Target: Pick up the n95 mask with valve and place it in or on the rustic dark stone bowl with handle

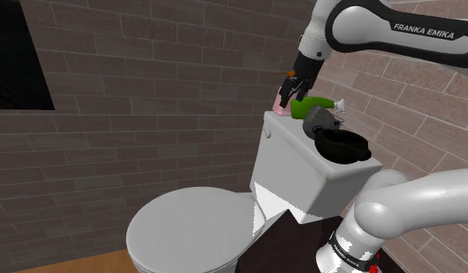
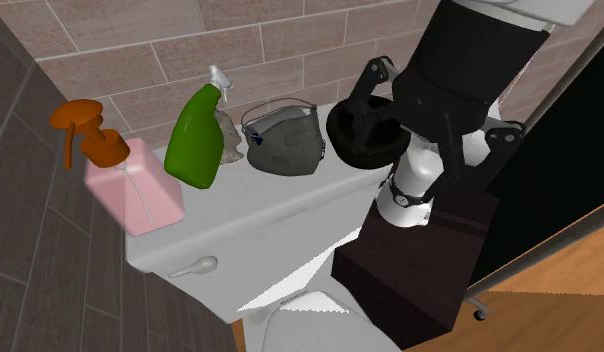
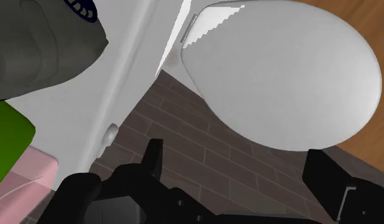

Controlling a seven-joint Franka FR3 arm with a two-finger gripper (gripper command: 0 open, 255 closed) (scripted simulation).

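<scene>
The grey mask (image 2: pixel 283 145) sits on the white toilet tank lid (image 2: pixel 240 215), between a green spray bottle (image 2: pixel 195 140) and the black handled bowl (image 2: pixel 362 140), close beside both. A pink soap dispenser (image 2: pixel 135 190) stands past the bottle. The jaws hang wide open to one side of the bottle and dispenser, holding nothing.

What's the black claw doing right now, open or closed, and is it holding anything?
Black two-finger claw: open, holding nothing; the grey valved N95 mask lies ungrasped on the white toilet tank lid.
</scene>
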